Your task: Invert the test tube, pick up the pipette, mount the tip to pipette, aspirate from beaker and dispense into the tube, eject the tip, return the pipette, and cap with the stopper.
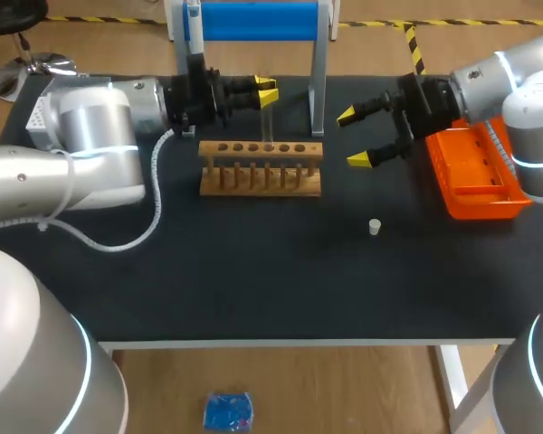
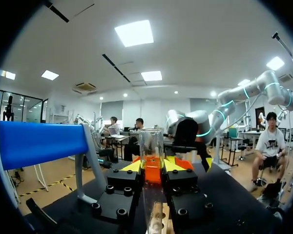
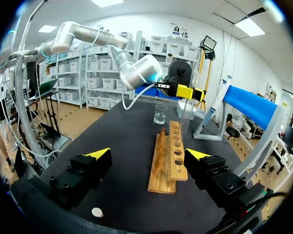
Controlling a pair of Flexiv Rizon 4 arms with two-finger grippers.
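Test tube (image 2: 151, 146) upright, clamped in left hand (image 1: 267, 90).

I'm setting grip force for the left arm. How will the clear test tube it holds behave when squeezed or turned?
The test tube looks like thin clear glass: probably stiff, light, and fragile under a hard squeeze. Its smooth round wall may slip in the left gripper when turned. Laid down, it would likely roll.
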